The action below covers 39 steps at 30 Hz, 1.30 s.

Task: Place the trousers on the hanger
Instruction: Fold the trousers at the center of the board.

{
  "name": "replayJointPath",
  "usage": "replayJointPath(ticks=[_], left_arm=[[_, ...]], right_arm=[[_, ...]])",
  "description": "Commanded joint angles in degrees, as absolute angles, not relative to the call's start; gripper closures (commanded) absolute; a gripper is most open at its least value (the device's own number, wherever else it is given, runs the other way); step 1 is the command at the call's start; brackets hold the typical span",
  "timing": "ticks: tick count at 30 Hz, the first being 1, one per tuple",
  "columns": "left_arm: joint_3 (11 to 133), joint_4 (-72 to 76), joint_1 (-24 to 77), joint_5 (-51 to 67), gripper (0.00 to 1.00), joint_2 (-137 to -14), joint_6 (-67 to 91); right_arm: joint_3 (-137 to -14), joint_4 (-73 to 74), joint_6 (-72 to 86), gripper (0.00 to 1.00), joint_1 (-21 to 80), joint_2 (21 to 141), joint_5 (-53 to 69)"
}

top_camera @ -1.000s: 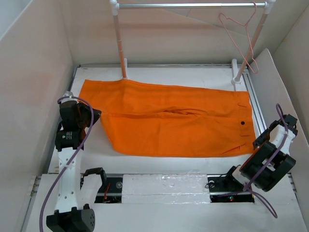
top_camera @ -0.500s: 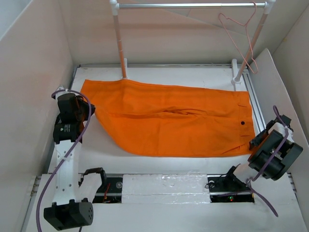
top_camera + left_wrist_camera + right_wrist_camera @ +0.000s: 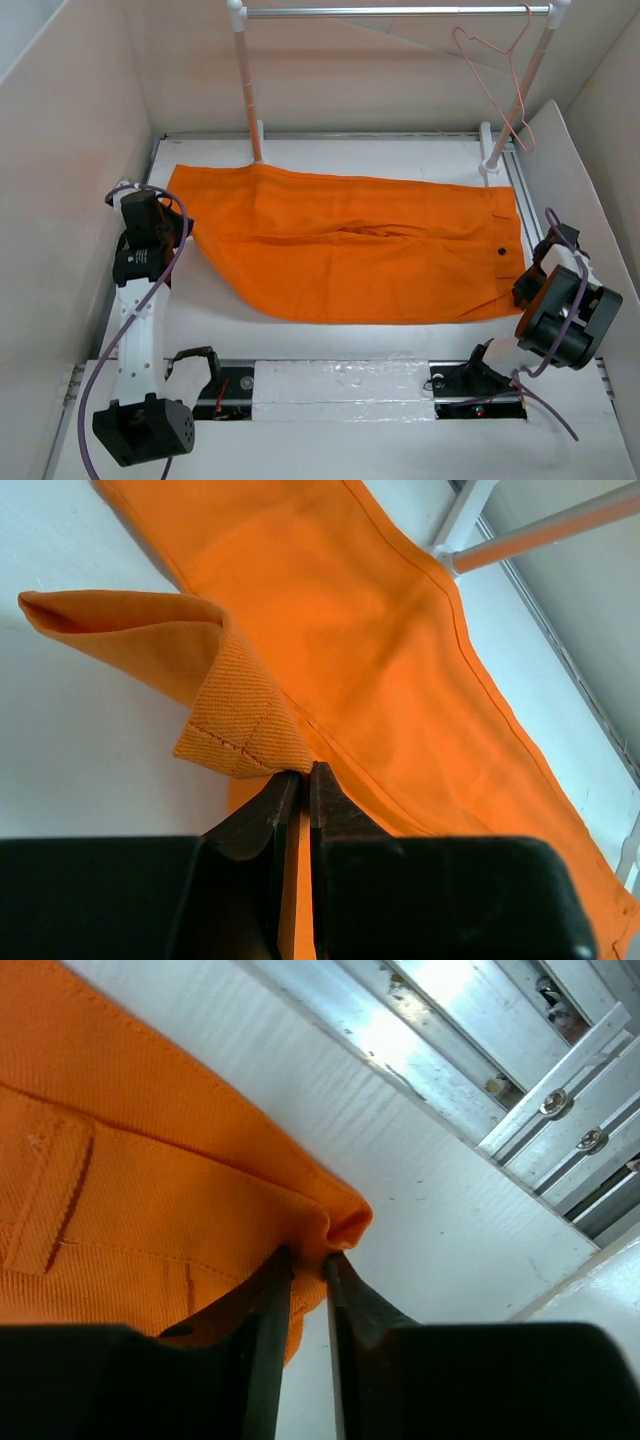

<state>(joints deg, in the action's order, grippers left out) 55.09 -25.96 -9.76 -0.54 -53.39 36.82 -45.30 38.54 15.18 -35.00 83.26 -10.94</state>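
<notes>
The orange trousers (image 3: 350,245) lie across the white table, the near leg's hem held up off it, legs to the left, waistband to the right. My left gripper (image 3: 183,232) is shut on the hem of the near leg, which folds up at its tips in the left wrist view (image 3: 240,735). My right gripper (image 3: 522,290) is closing on the near corner of the waistband, bunched between the jaws in the right wrist view (image 3: 310,1245). The pale pink wire hanger (image 3: 500,80) hangs by its hook from the right end of the silver rail (image 3: 390,12).
The rail stands on two white posts (image 3: 247,85) at the back of the table. Beige walls close in on the left, back and right. A metal track (image 3: 350,385) with the arm bases runs along the near edge.
The left gripper has moved left and slightly back, dragging the near leg's hem with it. The right gripper has moved in to the waistband corner and is closing on it.
</notes>
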Motion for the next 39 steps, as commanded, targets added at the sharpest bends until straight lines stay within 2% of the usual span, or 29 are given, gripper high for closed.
replayJointPath(ticks=[1,2,3,6,12,16,22,29,34,39], left_arm=[[52.74,-21.36,-10.02,-1.58,1.00,-52.73,37.53],[51.86,-20.84,-10.02,-1.58,1.00,-53.00,37.62],[51.68,-20.74,-10.02,-1.50,1.00,-53.26,37.53],[51.24,-20.13,-10.02,-1.84,1.00,-53.79,37.18],[51.76,-19.95,-10.02,-1.84,1.00,-54.05,37.00],[54.83,-20.30,-10.02,-3.77,1.00,-54.93,38.05],[67.06,-21.79,-10.55,-10.79,1.00,-60.91,37.62],[65.93,-21.28,-10.55,-15.63,1.00,-63.28,36.65],[67.58,-21.71,-10.55,-23.98,1.00,-69.68,35.60],[74.78,-27.59,-10.55,-31.10,1.00,-79.00,35.77]], right_arm=[[-45.44,36.83,21.09,0.76,-30.86,83.41,-11.16],[-45.35,36.74,22.75,0.81,-30.24,83.41,-10.81],[-45.00,36.48,23.37,0.92,-30.23,83.58,-10.20],[-44.65,36.30,24.17,1.00,-28.48,83.59,-9.05],[-46.75,40.24,18.73,1.00,-27.95,75.34,-11.68],[-53.60,48.14,11.53,1.00,-27.95,63.41,-18.69],[-62.04,50.62,2.91,1.00,-29.09,56.25,-18.55],[-73.29,46.85,0.97,1.00,-29.09,64.67,-13.89],[-80.75,40.53,1.41,1.00,-27.16,79.41,-10.30],[-90.86,39.90,1.32,1.00,-25.23,94.20,-9.76]])
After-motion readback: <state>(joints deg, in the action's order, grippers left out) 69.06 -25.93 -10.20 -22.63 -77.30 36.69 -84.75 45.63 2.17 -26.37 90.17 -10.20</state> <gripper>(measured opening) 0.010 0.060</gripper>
